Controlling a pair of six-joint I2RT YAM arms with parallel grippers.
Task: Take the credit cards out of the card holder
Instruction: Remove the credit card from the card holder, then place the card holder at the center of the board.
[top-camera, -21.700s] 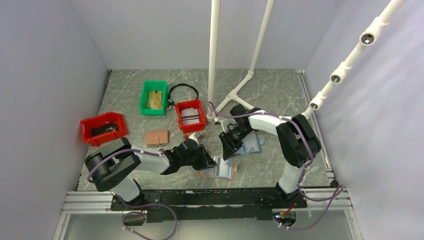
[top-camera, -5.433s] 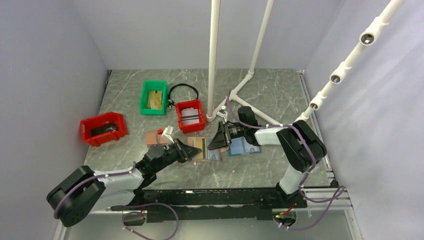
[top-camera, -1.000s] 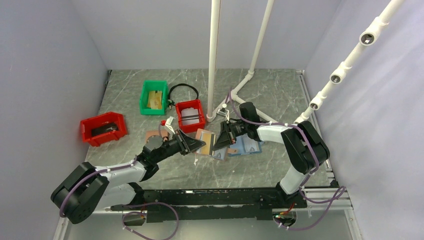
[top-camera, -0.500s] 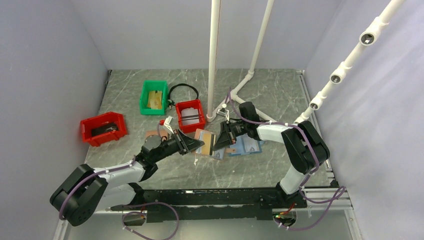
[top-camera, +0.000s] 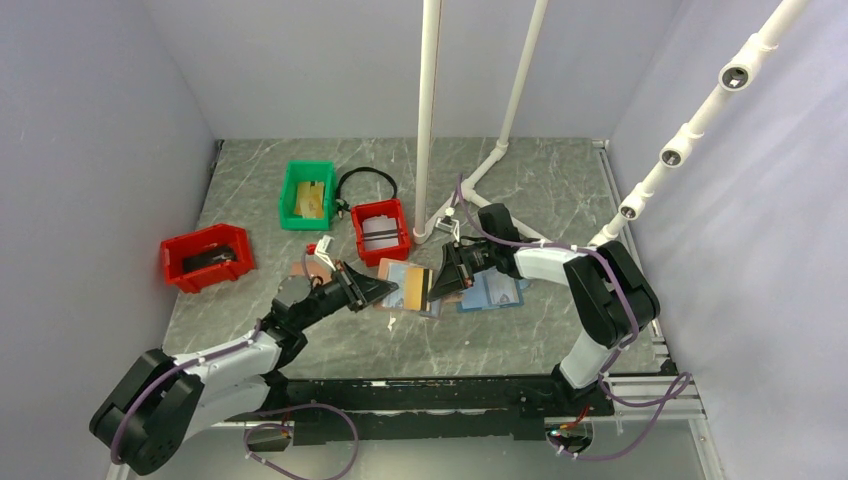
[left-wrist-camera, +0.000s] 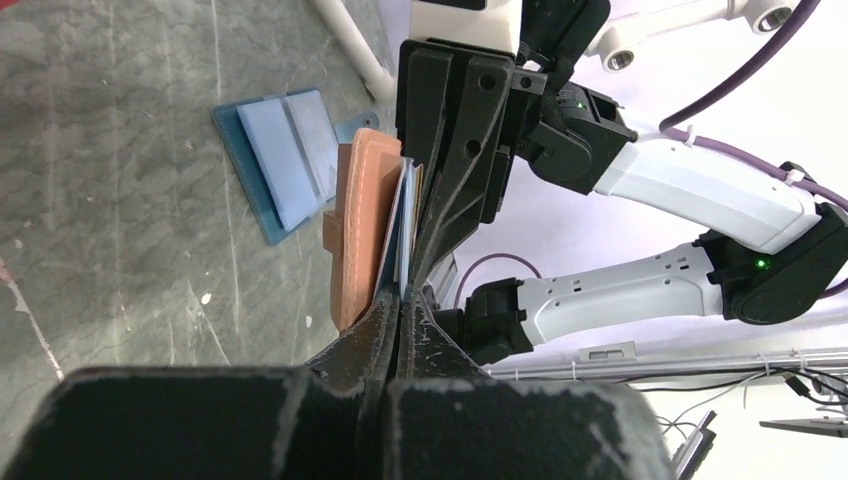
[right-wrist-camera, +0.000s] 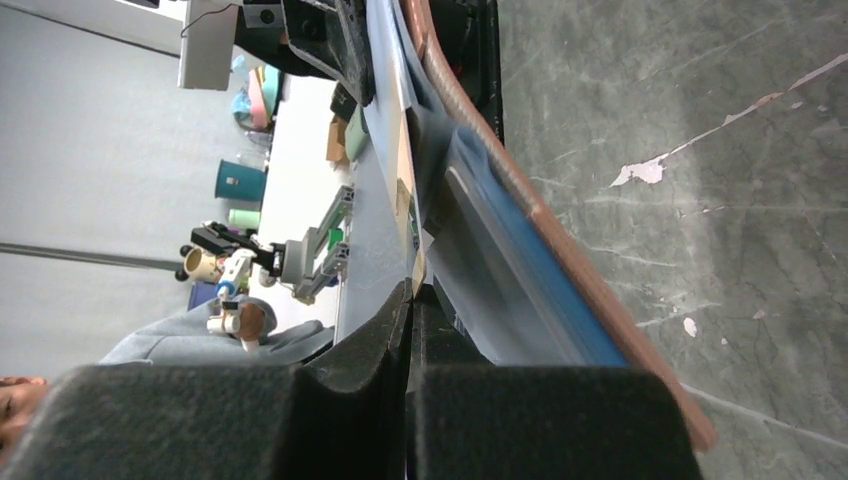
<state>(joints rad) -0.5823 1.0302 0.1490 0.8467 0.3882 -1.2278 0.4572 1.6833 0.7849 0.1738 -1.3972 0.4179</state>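
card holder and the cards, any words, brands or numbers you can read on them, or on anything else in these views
No text can be read in any view.
card holder: plain brown outside, light blue inside, no lettering shows.
card: seen nearly edge-on, no print shows.
blue holder: plain, no marks.
green bin: tan item inside, too small and blurred to read.

card holder (top-camera: 403, 284): between the left gripper (top-camera: 390, 289) and the right gripper (top-camera: 431, 284), touching both.
credit cards (left-wrist-camera: 400, 230): in the card holder, on the side facing the right gripper.
other holder (top-camera: 497, 291): flat on the table (top-camera: 560, 190), just right of the right gripper.
nearest bin (top-camera: 357, 232): behind the left gripper.
far bin (top-camera: 287, 200): behind and left of the left gripper.
side bin (top-camera: 215, 276): well left of the left gripper.
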